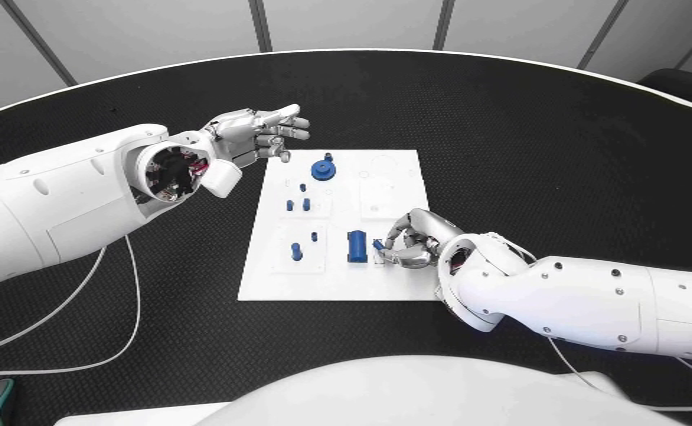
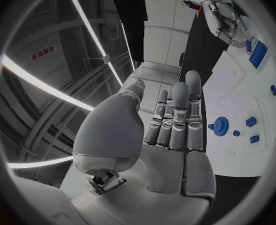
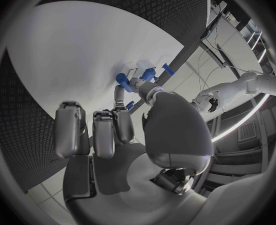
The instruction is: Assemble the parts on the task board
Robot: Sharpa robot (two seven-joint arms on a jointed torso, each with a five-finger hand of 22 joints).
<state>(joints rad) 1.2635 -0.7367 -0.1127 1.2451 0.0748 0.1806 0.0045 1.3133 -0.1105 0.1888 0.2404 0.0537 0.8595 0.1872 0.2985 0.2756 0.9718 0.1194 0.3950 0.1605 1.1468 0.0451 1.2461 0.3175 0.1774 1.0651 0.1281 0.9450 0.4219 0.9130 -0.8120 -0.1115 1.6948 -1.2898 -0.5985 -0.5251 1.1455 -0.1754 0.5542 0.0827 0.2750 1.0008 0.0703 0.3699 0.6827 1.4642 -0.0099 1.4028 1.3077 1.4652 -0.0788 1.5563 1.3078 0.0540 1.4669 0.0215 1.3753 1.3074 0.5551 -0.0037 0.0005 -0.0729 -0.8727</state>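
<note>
Right hand (image 1: 408,239): low at the task board's (image 1: 274,281) 4 o'clock edge, fingers curled round a small blue part (image 1: 379,244), apparently to seat it.
Blue block (image 1: 356,246): upright just beside that hand, at its 9 o'clock.
Gear-like part (image 1: 323,170): standing near the board's 12 o'clock end.
Left hand (image 1: 260,135): raised off the board's 11 o'clock corner, fingers extended, holding nothing, seemingly kept clear.
Worktop (image 1: 548,136): black.
Writing: none legible on board or parts.

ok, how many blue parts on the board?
8: gear far end, three pegs mid-board, two pegs nearer, a block beside them, one piece at right hand; more may hide beneath.
</note>
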